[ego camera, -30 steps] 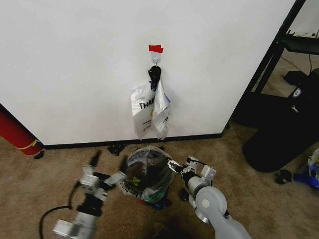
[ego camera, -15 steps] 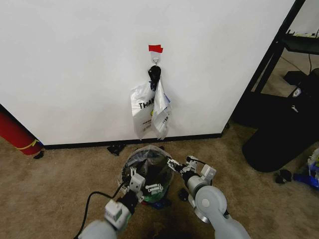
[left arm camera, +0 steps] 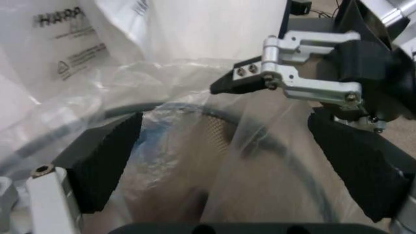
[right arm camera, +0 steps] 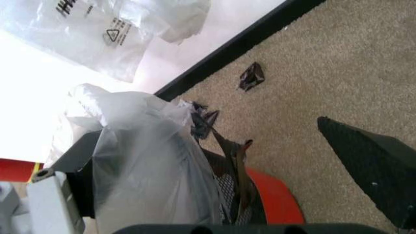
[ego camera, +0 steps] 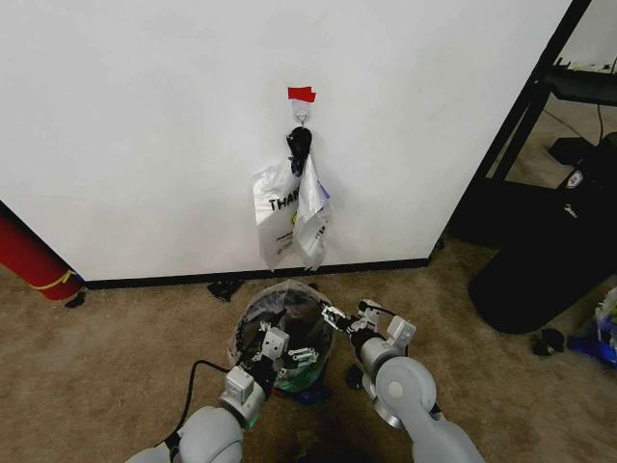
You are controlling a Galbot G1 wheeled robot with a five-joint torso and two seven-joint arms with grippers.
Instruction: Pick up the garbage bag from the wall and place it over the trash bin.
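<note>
The garbage bag (ego camera: 289, 307), clear and crinkly, lies draped over the trash bin (ego camera: 307, 384), a small black bin with a red base (right arm camera: 276, 202), on the carpet below the wall (ego camera: 145, 125). My left gripper (ego camera: 286, 345) is open over the middle of the bin's mouth. In the left wrist view its black pads (left arm camera: 104, 165) stand wide apart with bag film (left arm camera: 195, 146) and the rim between them. My right gripper (ego camera: 331, 316) is open at the bin's right side, one finger (right arm camera: 55, 195) against the bag (right arm camera: 143, 156), the other (right arm camera: 377, 170) over the carpet.
A white lettered bag (ego camera: 289, 217) hangs on the wall hook under red tape (ego camera: 301, 94). A red cylinder (ego camera: 29, 256) leans at the far left. A bulky black object (ego camera: 549, 260) and a black shelf frame (ego camera: 525, 106) stand to the right. Dark scraps (ego camera: 225, 287) lie by the baseboard.
My left arm has swung in from the bin's left side to over its mouth, and its gripper now faces the far rim there. The right gripper has hardly moved.
</note>
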